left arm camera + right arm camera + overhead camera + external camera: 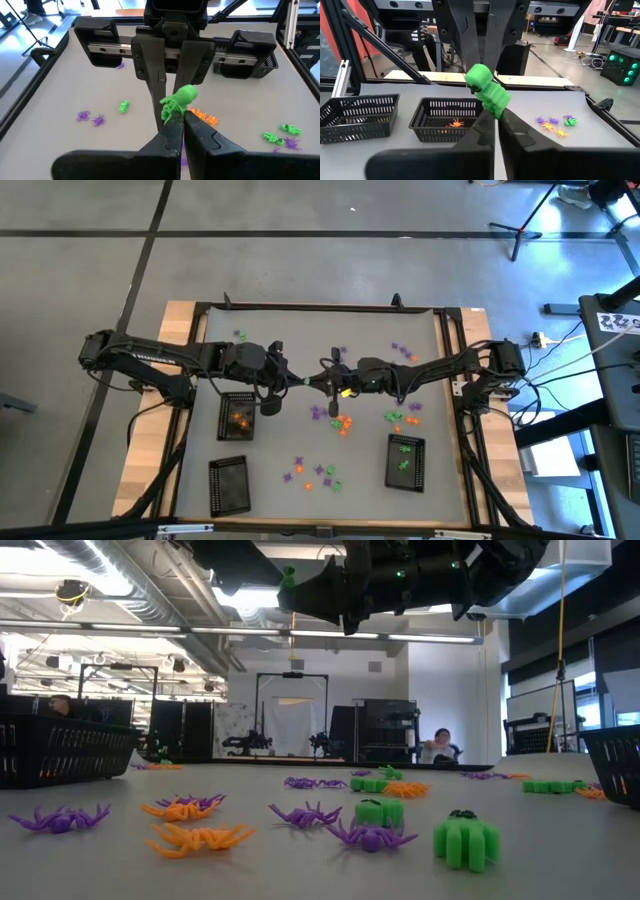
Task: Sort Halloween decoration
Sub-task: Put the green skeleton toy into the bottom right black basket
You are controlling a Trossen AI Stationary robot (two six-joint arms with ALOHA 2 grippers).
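The grey tabletop [200,490] carries three black mesh trays [229,485] — and scattered orange, purple and green trinkets [318,474] lying loose, mostly between the trays.

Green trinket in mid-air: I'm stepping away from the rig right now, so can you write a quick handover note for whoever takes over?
Left gripper: shut on the green trinket, raised over the table's middle.
Right gripper: shut on the same trinket from the opposite side; looks like a mid-air pass.
Done: some orange pieces lie in the left tray, some green pieces in the right tray.
Left: finish the pass, probably to the right tray; loose trinkets in purple, orange and green are scattered on the table. A third tray sits at front left.
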